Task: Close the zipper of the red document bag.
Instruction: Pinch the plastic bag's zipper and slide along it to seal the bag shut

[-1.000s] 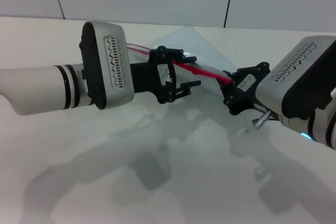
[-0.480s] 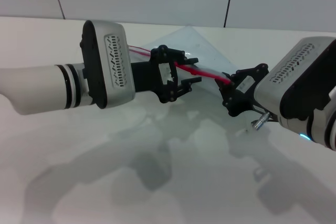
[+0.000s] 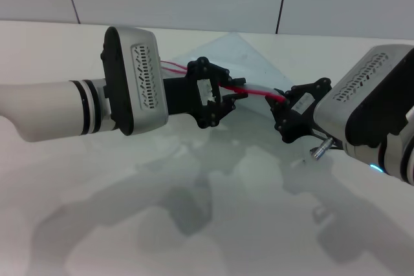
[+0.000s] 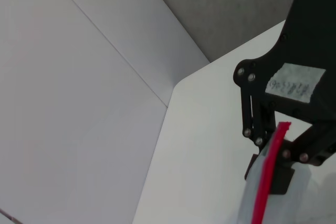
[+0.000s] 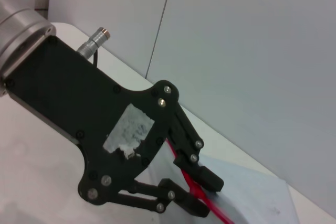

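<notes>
- Two grippers meet on the same red edge in the head view. The left gripper (image 3: 223, 98) sits partway along the zipper (image 3: 255, 90), its fingers drawn in around the strip, and I judge it still closing on the strip or its slider, though the slider itself is too small to pick out. The right gripper (image 3: 283, 111) clamps the near end of that strip. The red document bag (image 3: 249, 59) hangs between them, lifted off the white table (image 3: 194, 224), its pale sheet fanning up and away behind the arms. Behind the left gripper the red edge shows as two thin lines, which suggests that stretch is not yet zipped.
- One gripper shows in the left wrist view, and it is the other arm's: the right gripper (image 4: 274, 150) closed on the end of the zipper (image 4: 265, 184), with the pale bag (image 4: 249, 203) running toward the camera.
- One gripper again in the right wrist view, the left gripper (image 5: 202, 195), its fingers closing over the zipper (image 5: 210, 208), with the bag (image 5: 257, 198) just beyond.
- Judged step: taking hold for the pull, the closing only partly done. The next move calls for the right gripper to hold its end taut while the left one slides straight along the strip, without twisting it.
</notes>
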Robot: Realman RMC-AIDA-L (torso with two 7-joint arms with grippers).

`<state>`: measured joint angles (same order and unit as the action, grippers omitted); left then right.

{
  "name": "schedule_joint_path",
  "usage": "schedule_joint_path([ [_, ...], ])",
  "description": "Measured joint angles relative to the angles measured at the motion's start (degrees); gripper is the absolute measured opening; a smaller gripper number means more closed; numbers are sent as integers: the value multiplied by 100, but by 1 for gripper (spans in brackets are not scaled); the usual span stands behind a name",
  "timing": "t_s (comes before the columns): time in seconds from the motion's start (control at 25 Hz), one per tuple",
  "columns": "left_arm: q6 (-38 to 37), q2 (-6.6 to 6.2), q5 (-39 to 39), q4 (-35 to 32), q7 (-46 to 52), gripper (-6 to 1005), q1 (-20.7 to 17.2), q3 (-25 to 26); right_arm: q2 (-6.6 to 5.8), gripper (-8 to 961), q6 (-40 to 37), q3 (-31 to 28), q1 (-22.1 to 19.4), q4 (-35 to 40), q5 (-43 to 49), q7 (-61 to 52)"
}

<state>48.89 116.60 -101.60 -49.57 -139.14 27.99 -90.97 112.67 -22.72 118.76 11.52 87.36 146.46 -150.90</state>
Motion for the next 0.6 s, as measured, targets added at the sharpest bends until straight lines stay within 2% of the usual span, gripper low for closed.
schedule_joint_path([
  [0.28, -3, -1, 1, -15, 2, 140, -15, 0, 6, 48, 0, -14, -1, 0, -3, 0],
  [0.6, -6, 2, -53, -73, 1, 114, -74, 0, 9, 48, 4, -42, -9, 1, 5, 0],
])
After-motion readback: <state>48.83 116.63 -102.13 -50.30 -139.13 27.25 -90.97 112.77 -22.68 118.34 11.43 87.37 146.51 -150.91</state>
